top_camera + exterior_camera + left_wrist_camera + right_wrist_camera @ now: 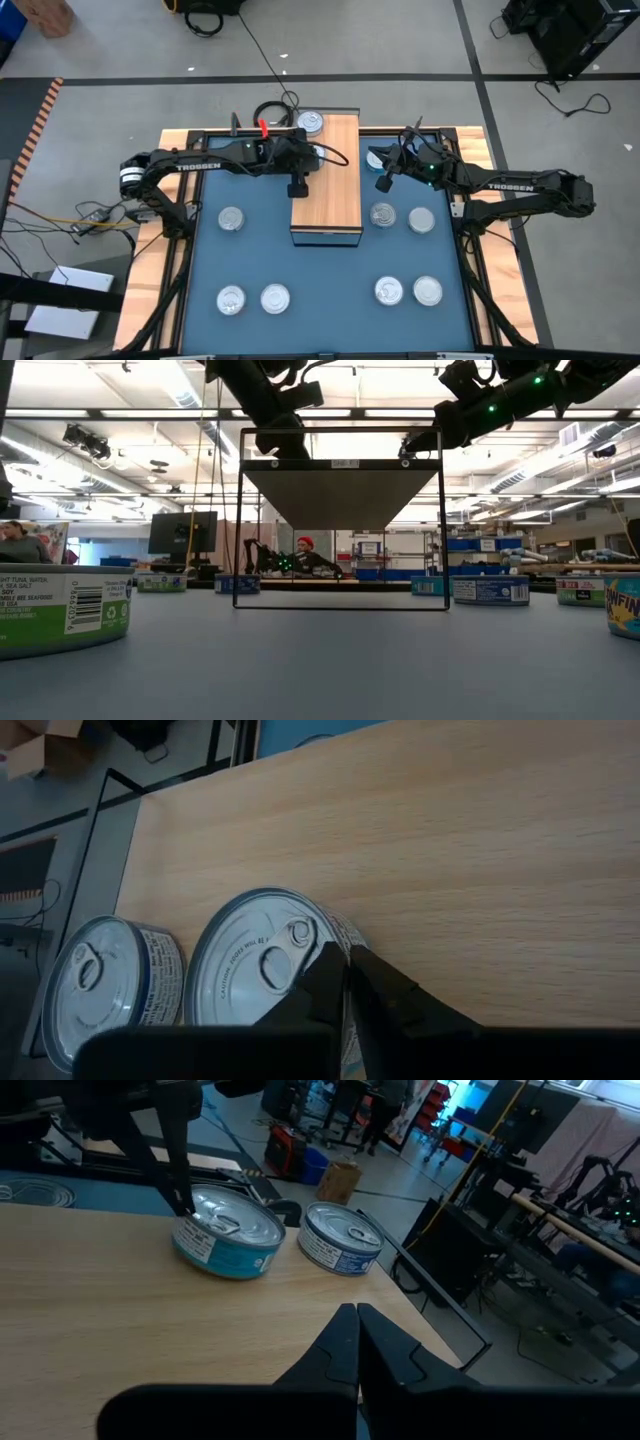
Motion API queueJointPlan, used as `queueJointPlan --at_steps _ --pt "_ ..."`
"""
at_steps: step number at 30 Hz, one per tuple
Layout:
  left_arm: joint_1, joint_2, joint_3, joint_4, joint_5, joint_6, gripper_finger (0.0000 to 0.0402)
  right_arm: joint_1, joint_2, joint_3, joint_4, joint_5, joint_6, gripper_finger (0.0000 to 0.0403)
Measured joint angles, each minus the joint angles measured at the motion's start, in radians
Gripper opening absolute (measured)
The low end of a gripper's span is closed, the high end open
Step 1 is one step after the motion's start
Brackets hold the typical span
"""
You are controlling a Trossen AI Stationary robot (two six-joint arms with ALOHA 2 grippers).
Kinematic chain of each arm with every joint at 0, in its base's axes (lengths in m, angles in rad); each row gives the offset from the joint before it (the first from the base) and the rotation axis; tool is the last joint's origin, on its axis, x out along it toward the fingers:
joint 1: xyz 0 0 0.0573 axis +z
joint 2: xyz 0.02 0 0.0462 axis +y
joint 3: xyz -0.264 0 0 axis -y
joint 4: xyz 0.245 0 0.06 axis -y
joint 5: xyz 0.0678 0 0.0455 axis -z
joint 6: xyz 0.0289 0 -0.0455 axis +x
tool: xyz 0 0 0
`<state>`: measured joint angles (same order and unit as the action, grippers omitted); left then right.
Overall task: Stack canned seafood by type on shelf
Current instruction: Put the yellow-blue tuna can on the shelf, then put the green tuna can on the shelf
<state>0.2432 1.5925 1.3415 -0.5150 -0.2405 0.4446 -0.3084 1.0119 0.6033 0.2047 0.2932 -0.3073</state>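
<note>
The shelf (325, 185) is a wood-topped raised block at mid-table. Two tins of canned seafood sit flat side by side at its far end: a teal-sided tin (228, 1235) and a blue-labelled tin (340, 1238). My left gripper (347, 970) reaches in from the table's left and is shut against the teal tin's side. My right gripper (357, 1330) hovers shut just off the shelf's right side, holding nothing. Several more tins lie on the blue mat (330, 290). My left gripper has nothing between its two fingers. Both fingertips lie together outside the teal tin's wall. The fingers slant down from the table's left. The tin's base rests on the shelf top.
On the mat, tins (232, 218) lie left of the shelf, right of it (383, 214) (421, 219), and in pairs near the front edge (231, 299) (428, 290). The shelf's near half is bare wood. People and equipment show in the room beyond.
</note>
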Motion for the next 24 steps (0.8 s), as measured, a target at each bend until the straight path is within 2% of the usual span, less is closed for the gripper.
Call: queueJointPlan --at_steps 7,9,12,15,18,24 --pt "0.000 0.000 0.000 0.015 -0.003 -0.001 0.0058 0.000 0.000 0.000 0.000 0.000 0.000 0.0009" --pt "-0.002 0.000 0.002 0.025 -0.039 -0.003 0.0062 0.000 0.000 0.000 0.000 0.000 0.000 0.0009" --pt "-0.003 0.000 0.027 0.006 -0.100 0.000 0.0055 0.000 0.000 0.000 0.000 0.000 -0.002 0.0009" --pt "0.012 -0.012 0.037 0.003 -0.101 0.000 0.0032 0.000 0.000 0.000 0.000 0.000 -0.003 0.0009" --pt "0.031 -0.028 0.037 0.007 -0.056 -0.002 0.0006 0.000 0.000 0.000 0.000 0.000 -0.003 0.0009" --pt "0.073 -0.035 0.039 0.007 0.080 -0.011 0.0003 0.000 0.000 0.000 0.003 0.000 -0.002 0.0009"
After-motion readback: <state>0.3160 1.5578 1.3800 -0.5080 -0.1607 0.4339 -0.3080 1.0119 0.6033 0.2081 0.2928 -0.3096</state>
